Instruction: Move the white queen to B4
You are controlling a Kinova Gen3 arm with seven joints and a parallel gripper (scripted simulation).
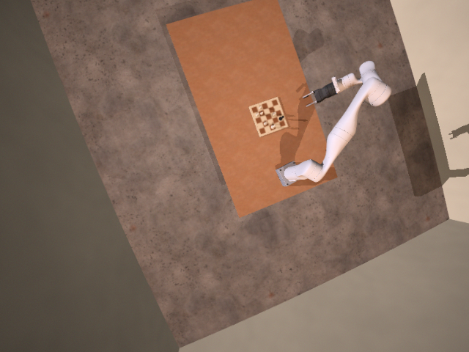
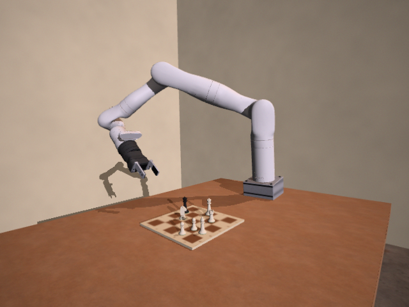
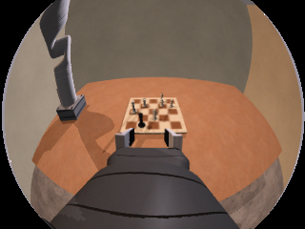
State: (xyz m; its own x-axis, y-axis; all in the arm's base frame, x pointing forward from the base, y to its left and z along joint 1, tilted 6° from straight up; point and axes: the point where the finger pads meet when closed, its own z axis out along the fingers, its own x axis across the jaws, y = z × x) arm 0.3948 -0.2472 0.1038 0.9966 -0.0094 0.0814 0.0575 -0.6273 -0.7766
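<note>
Hand: the hand (image 2: 147, 173) is hanging released, fingers spread wide with nothing between them, well above the bench (image 2: 297, 251) and off to the side of the board (image 2: 158, 228).
Arm: the arm (image 2: 204, 89) is arching high from its base (image 2: 278, 191), wrist tilting the hand down toward the board.
Queen: the queen (image 2: 208, 206) is standing upright on the board among other white pieces, on the side nearer the base; its exact square cannot be read.
Handling: likely light, rigid, smooth and tall, so easy to tip; a grip around the narrow stem below the crown looks safest.
Neighbours: a white piece (image 2: 211, 216) is standing just beside the queen, leaving little room.
</note>
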